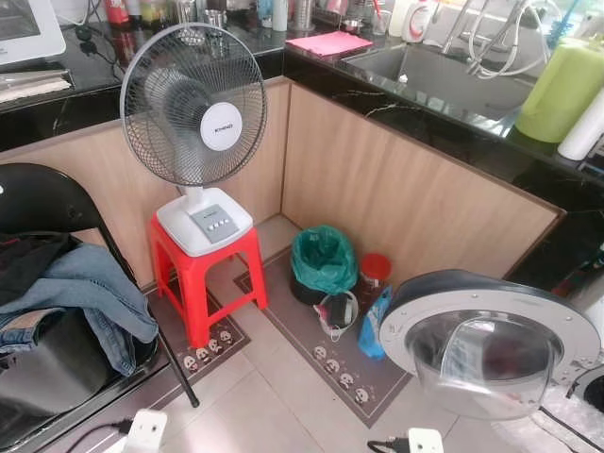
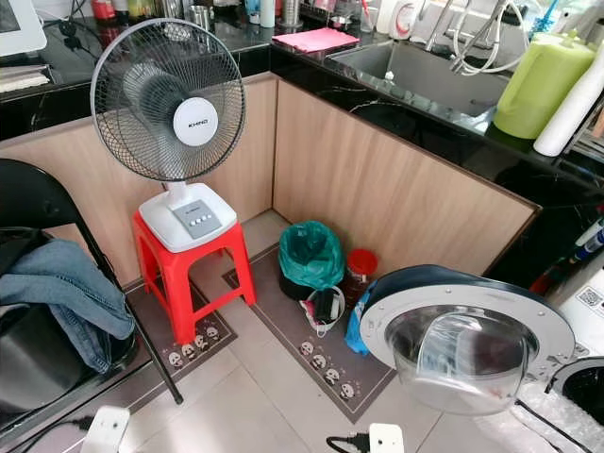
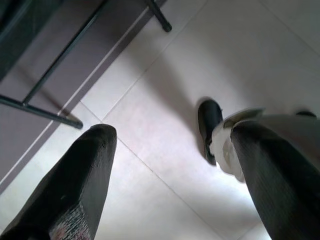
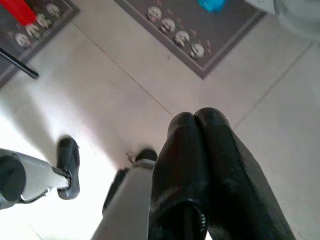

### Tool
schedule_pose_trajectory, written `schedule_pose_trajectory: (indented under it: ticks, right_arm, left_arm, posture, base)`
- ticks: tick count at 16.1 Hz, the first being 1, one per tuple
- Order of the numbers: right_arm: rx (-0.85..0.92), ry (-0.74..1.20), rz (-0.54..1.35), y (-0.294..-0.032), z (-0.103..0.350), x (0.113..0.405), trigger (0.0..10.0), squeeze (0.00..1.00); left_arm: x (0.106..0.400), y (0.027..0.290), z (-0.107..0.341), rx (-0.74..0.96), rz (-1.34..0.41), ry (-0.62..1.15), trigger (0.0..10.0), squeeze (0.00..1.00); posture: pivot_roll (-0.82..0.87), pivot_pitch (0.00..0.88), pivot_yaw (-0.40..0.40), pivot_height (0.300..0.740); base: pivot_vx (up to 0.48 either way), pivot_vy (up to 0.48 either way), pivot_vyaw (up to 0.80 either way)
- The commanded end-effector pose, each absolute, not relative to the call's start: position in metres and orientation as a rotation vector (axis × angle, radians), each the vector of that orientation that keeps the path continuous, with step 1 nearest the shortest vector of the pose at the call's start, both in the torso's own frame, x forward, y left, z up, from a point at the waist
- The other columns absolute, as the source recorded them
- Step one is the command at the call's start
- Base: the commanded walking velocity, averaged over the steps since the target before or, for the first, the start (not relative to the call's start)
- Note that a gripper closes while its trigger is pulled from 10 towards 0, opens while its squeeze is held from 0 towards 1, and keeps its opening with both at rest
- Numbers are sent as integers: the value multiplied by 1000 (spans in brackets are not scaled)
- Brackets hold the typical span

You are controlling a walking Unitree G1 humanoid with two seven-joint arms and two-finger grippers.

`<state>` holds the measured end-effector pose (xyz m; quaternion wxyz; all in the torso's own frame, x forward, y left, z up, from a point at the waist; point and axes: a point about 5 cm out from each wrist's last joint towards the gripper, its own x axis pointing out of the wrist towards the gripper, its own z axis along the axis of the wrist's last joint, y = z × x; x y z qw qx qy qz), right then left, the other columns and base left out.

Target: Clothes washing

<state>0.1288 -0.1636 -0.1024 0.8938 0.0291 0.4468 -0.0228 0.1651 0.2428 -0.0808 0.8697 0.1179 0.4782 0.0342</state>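
Note:
Blue jeans [image 1: 75,293] and a dark garment [image 1: 24,257] lie heaped on a black folding chair [image 1: 42,193] at my left. At lower right the washing machine's round door [image 1: 486,344] stands swung open, its clear bowl facing me; the drum opening [image 1: 593,387] is at the picture's edge. My left gripper [image 3: 175,132] hangs open over bare floor tiles beside the chair's legs [image 3: 45,112]. My right gripper [image 4: 197,120] is shut with nothing in it, hanging above the tiles near a grey mat [image 4: 190,30].
A white fan [image 1: 193,104] stands on a red stool [image 1: 203,274] in the corner. A green-lined bin [image 1: 324,260], a red-lidded jar [image 1: 375,269] and a blue bag [image 1: 373,326] sit against the wooden counter front [image 1: 406,189]. Tiled floor lies open ahead.

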Motion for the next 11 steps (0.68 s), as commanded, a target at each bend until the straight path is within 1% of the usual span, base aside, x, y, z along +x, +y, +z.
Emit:
schedule_pose_trajectory:
  ticks: [1,3,5,6,11]
  right_arm:
    - [52,950,-59,-166,-104,127,10000,0]
    - [73,956,-56,-162,-104,126,10000,0]
    - [77,966,-50,-160,-105,126,10000,0]
    - [88,967,-48,-159,-105,126,10000,0]
    - [104,980,-9,-159,-105,126,10000,0]
  left_arm:
    - [169,236,-81,265,39,1006,10000,0]
    - [182,234,-76,284,30,981,10000,0]
    - [184,234,-75,294,22,980,10000,0]
    - [179,235,-77,293,24,982,10000,0]
    - [175,234,-79,271,35,990,10000,0]
  posture:
    - [192,0,-120,740]
    - [187,0,-98,740]
    - [189,0,-91,740]
    - [185,0,-86,740]
    - [184,0,-100,740]
  base:
    - [0,0,0]
    - [0,0,0]
    - [0,0,0]
    - [0,0,0]
    - [0,0,0]
